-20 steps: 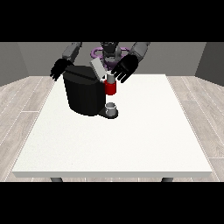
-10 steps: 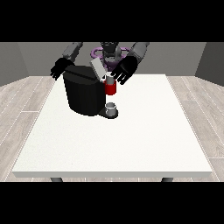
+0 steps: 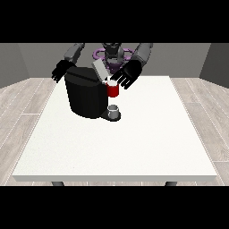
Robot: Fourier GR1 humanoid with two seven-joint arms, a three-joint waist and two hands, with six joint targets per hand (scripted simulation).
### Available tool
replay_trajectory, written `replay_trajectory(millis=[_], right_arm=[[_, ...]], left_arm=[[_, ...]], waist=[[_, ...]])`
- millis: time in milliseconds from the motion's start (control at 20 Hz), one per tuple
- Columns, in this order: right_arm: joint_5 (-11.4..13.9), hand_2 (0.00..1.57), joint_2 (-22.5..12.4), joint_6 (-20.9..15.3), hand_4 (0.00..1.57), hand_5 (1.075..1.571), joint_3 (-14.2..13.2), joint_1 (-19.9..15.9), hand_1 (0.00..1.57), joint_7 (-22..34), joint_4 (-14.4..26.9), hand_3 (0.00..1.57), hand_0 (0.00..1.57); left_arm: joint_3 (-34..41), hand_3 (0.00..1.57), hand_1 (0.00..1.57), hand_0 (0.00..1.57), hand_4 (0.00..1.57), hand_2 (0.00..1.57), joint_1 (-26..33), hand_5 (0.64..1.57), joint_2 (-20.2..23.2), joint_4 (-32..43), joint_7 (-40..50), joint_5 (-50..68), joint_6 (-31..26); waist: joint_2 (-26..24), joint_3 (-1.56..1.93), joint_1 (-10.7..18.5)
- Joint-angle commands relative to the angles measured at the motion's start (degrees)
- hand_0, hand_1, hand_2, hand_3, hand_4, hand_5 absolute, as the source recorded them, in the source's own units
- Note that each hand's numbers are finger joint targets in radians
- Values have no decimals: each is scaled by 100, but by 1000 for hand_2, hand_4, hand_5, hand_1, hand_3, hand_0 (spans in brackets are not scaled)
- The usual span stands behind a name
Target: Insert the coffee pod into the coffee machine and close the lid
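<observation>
A black coffee machine point(image 3: 86, 95) stands on the white table point(image 3: 120, 138) at the back left of centre. Its grey lid point(image 3: 99, 69) is tilted up and open. A red brew head point(image 3: 113, 90) juts from its front, with a grey cup point(image 3: 114, 110) on the drip stand below. The hand at the view's right point(image 3: 125, 77) hovers just above and behind the red head, fingers spread and relaxed. I cannot make out a pod under it. The hand at the view's left point(image 3: 59, 71) hangs beside the machine's far left corner, fingers pointing down.
The robot's torso point(image 3: 112, 56) stands behind the table's far edge. Wide bare tabletop stretches in front of and to the right of the machine. A wooden floor point(image 3: 201, 103) surrounds the table.
The hand at the view's right has shifted slightly near the red head. The lid stays up and the other hand holds its place.
</observation>
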Motion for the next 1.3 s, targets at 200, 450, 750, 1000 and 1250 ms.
replay_trajectory(millis=[200,450,750,1000,1250], right_arm=[[-121,0,-72,101,335,1571,-196,117,0,-314,287,0,0],[-67,0,-124,-29,431,1571,-120,-249,0,224,-76,0,0],[-44,0,-47,6,459,1571,-11,9,0,208,-56,0,0],[-156,0,-62,26,413,1571,-262,-12,0,-319,343,0,0],[-95,0,-151,58,360,1571,-161,73,0,4,149,0,0]], left_arm=[[-168,956,1085,1085,403,1132,-17,1571,1,-74,6,-165,-160],[-61,962,1050,1050,364,1119,-97,1571,80,78,-70,-166,-72],[-419,640,567,567,235,810,324,1571,-205,33,-297,-471,115],[-528,0,0,0,0,0,49,1571,-14,-51,-176,-623,-201],[-333,0,0,0,0,0,27,1571,154,39,-258,-528,-297]], waist=[[-62,-5,180],[-6,-9,41],[-173,-9,94],[6,-4,179],[-191,-7,126]])
